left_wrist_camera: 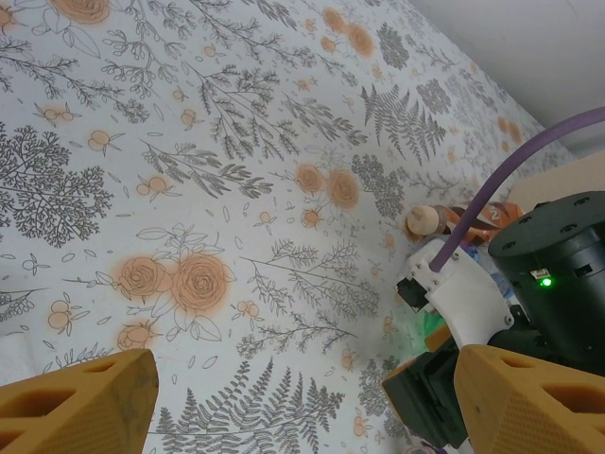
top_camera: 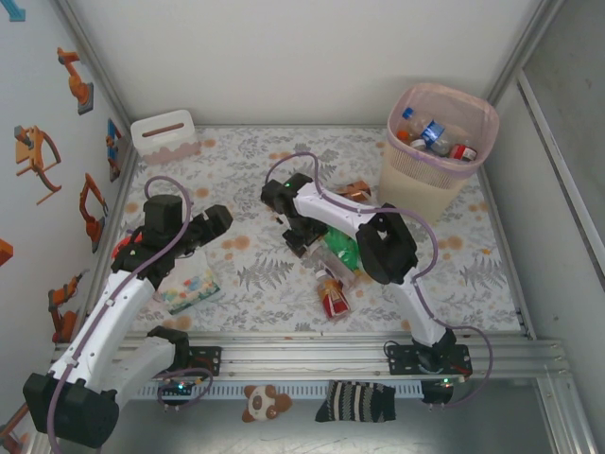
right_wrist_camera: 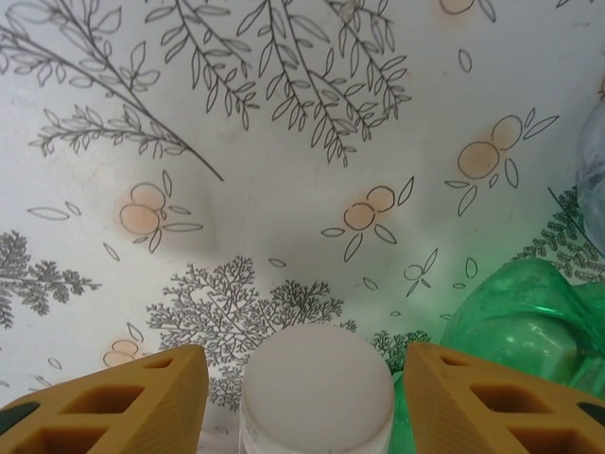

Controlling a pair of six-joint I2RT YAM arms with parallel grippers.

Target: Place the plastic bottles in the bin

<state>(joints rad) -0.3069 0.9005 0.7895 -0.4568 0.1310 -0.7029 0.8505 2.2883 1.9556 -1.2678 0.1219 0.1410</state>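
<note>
My right end effector (right_wrist_camera: 302,364) stood apart astride the white-capped bottle (right_wrist_camera: 317,388), unclamped | my left end effector (left_wrist_camera: 302,364) stood apart, empty | bottle lay well apart from the bin (top_camera: 473,104), near-left of it | risk: off-centre closing could squirt the round cap toward the green bottle (right_wrist_camera: 515,317).

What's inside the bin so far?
A few plastic bottles lie near the top of the bin: one orange-capped, one blue-labelled, one with red. Anything beneath them is covered, so I can't count the lot.
</note>
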